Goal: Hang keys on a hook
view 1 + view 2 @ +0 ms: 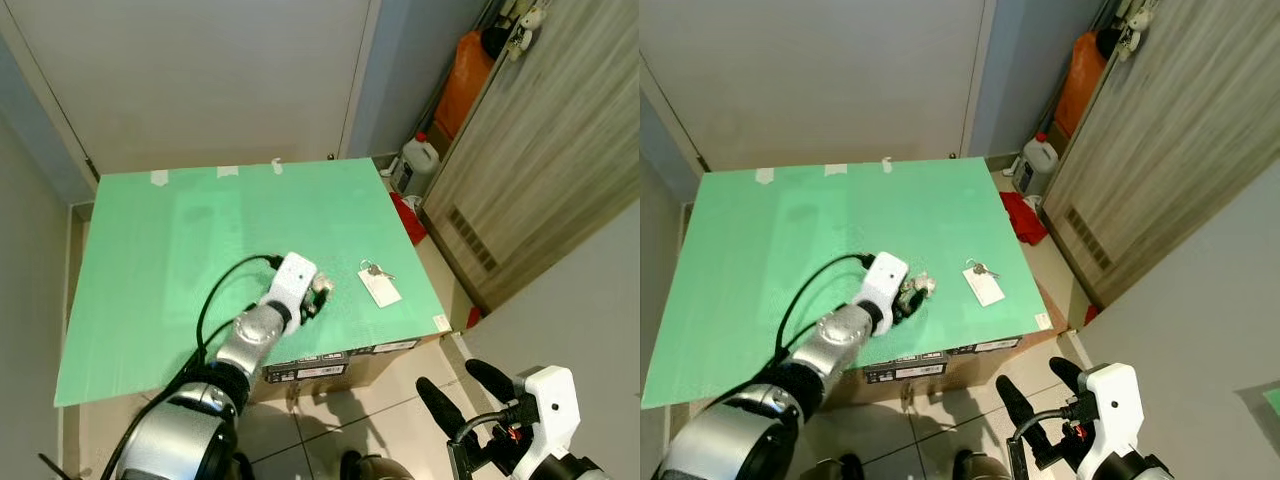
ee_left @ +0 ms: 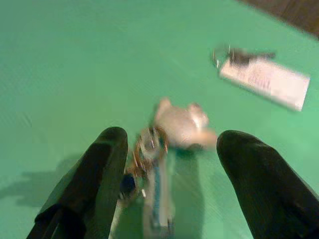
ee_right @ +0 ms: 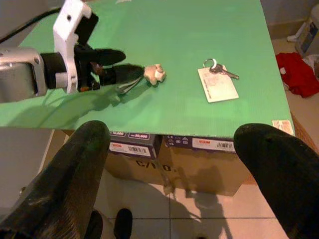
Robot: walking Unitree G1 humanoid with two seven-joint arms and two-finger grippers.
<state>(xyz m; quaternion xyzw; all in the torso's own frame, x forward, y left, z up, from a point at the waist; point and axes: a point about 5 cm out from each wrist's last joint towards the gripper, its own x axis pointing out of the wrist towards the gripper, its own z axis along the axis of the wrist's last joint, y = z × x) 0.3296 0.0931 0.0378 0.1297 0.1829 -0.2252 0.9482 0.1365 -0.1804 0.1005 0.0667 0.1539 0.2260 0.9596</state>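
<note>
From the head camera I see my left gripper [image 1: 318,296] low over the green table [image 1: 150,260], fingers spread around a key bunch with a pale charm [image 1: 323,285]. A second key with a white tag [image 1: 379,285] lies just beside it, nearer the table's right edge. My right gripper [image 1: 468,392] hangs off the table over the tiled floor [image 1: 400,400], fingers parted, holding nothing.

The left wrist camera shows the bunch lying between my two fingertips [image 2: 107,149], unclamped.

The right wrist camera shows cardboard boxes [image 3: 199,164] under the table.
</note>
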